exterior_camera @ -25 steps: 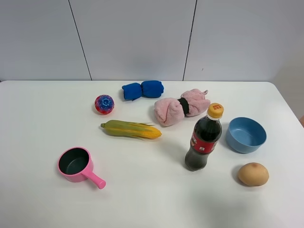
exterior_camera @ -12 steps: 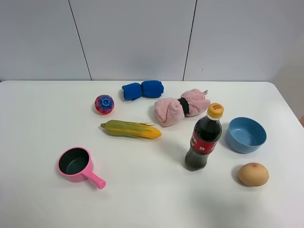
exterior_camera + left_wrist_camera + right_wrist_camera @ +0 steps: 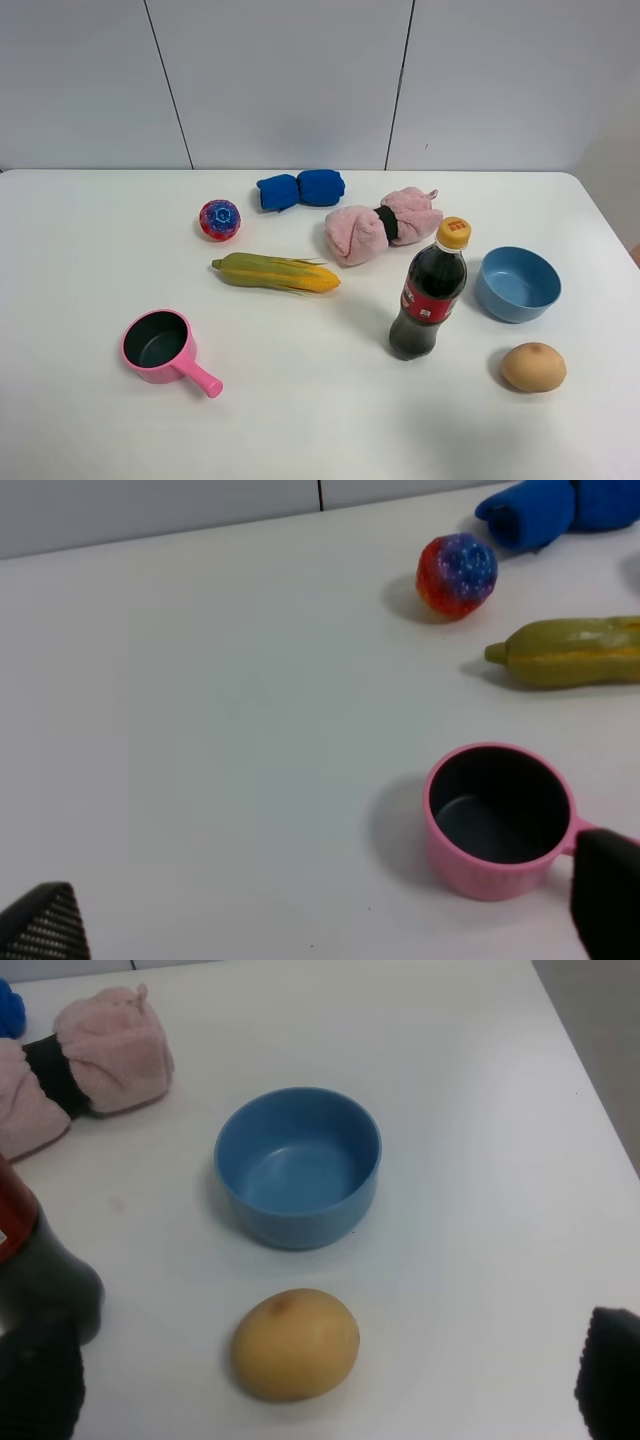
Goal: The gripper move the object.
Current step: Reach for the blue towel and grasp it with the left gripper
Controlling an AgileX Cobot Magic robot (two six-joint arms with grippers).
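The bright blue towel bundle [image 3: 300, 189] lies at the back middle of the white table [image 3: 90, 400], cinched into two lobes. It also shows in the left wrist view [image 3: 545, 510], and one edge of it shows in the right wrist view [image 3: 8, 1005]. Neither arm appears in the exterior high view. My left gripper [image 3: 325, 920] is open and empty, hovering near the pink pot [image 3: 497, 820], far from the blue towel. My right gripper [image 3: 322, 1360] is open and empty, hovering by the potato [image 3: 295, 1345] and the light blue bowl [image 3: 298, 1165].
A red-blue ball [image 3: 220, 219] and a corn cob [image 3: 276, 272] lie in front of the blue towel. A pink towel bundle [image 3: 380, 226] with a black band lies to its right. A cola bottle [image 3: 430, 292] stands upright near the bowl [image 3: 517, 284]. The pink pot [image 3: 160, 346] sits front left.
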